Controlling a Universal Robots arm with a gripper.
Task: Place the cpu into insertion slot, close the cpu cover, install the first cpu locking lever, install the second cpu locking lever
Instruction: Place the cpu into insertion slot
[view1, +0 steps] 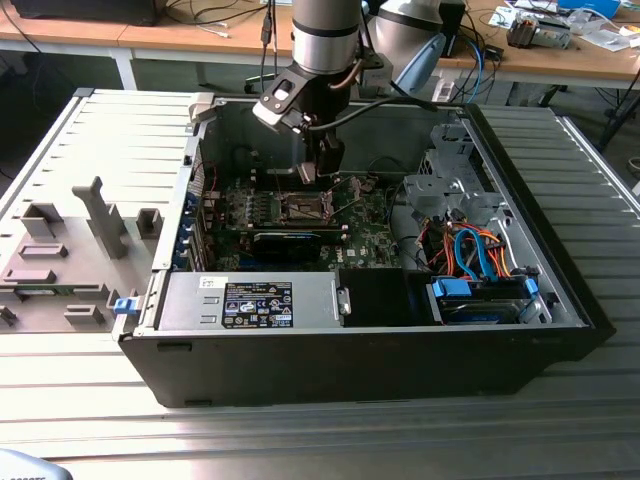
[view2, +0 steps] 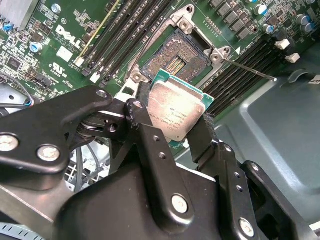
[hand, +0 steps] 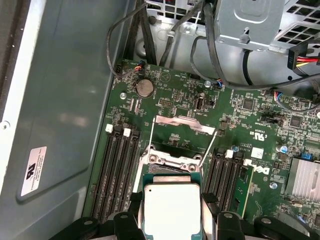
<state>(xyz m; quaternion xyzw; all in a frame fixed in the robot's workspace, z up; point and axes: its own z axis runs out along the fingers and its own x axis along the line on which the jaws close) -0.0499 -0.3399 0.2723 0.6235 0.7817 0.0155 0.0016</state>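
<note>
The cpu (view2: 176, 111) is pinched by its edges between the fingers (view2: 145, 130) of the gripper (view2: 174, 125), probably so that its underside is left free. The insertion slot (view2: 177, 59) lies just beyond the fingertips, and the cpu cover (hand: 185, 125) is stood open behind it.

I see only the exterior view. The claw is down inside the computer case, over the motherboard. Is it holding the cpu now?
Observer: Yes. In the second wrist view the claw is shut on the cpu, gripping it by two opposite edges.
Operator: Is something already in the insertion slot?
Observer: No. The insertion slot is empty and its dark centre is bare.
Operator: And how is the cpu cover?
Observer: In the first wrist view the cpu cover stands raised and does not lie over the slot.
</note>
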